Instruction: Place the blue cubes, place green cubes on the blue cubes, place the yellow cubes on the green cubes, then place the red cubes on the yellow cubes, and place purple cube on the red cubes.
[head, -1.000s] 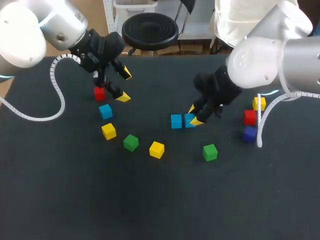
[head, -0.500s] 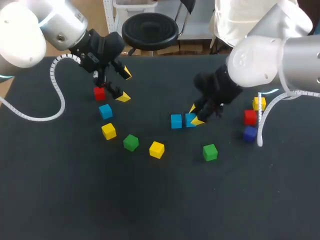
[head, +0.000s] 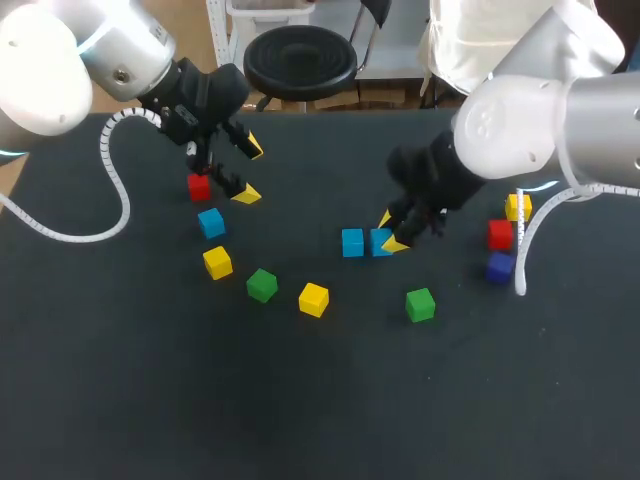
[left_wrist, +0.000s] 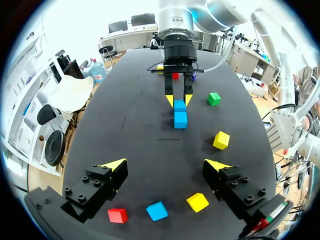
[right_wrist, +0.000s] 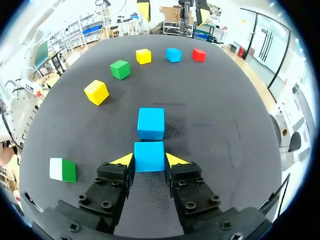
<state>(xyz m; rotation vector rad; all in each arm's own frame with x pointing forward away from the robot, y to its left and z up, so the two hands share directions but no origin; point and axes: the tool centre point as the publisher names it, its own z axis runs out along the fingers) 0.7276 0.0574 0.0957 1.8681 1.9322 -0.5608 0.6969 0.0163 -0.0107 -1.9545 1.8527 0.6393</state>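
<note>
Two blue cubes (head: 352, 242) side by side at worktop (head: 150, 400) centre, row parallel to far edge; right jaws pinching right-hand blue cube (right_wrist: 149, 156). Left jaws spread beside red cube (head: 198, 186), toward far-left corner.

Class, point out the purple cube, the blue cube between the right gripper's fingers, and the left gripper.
Purple cube (head: 499, 264): head view, its top face.
Blue cube (right_wrist: 149, 156): right wrist view, its top face.
Left gripper (left_wrist: 165, 164): left wrist view, midway between its tips.
</note>
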